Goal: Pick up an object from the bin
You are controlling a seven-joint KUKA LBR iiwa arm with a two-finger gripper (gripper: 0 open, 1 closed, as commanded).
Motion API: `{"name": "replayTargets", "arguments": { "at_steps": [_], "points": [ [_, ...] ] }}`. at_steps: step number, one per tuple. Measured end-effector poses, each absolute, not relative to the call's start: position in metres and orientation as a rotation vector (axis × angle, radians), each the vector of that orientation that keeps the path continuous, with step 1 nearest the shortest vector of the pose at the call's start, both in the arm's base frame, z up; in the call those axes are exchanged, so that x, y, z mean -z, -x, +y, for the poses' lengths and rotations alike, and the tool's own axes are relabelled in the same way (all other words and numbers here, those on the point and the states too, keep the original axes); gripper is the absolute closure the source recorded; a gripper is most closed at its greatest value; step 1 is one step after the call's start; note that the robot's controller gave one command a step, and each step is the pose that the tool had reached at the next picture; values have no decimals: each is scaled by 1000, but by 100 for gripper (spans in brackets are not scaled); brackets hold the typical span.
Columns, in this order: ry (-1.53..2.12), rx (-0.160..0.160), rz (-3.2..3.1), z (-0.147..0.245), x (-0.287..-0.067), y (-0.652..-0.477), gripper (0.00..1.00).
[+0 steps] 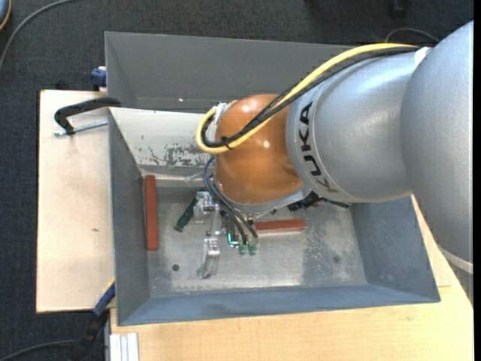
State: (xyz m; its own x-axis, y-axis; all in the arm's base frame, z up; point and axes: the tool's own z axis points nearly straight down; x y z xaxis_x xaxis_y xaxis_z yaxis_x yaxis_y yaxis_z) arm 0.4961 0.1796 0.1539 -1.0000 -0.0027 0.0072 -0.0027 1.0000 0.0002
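Note:
My gripper (210,257) hangs below the orange wrist cover, low over the bin floor a little left of the middle. Just up and left of it lies a small dark green piece (183,219). A short red-brown bar (282,226) lies flat to its right, partly hidden under the arm. A longer red-brown bar (151,212) lies lengthwise along the left wall of the bin floor, well apart from the gripper. I see nothing held in the gripper.
A small dark speck (175,268) sits on the floor near the front left. The arm and its orange cover hide the back middle and right of the bin floor. Sloped bin walls close in on all sides.

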Motion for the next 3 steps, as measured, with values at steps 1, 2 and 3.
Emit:
{"name": "replayTargets", "arguments": {
  "at_steps": [1,2,3],
  "points": [
    [-174,1,-3143,157,-67,-591,0],
    [-177,5,-3142,160,-71,-590,100],
    [-408,3,-3123,144,-200,-594,100]
  ]
}}
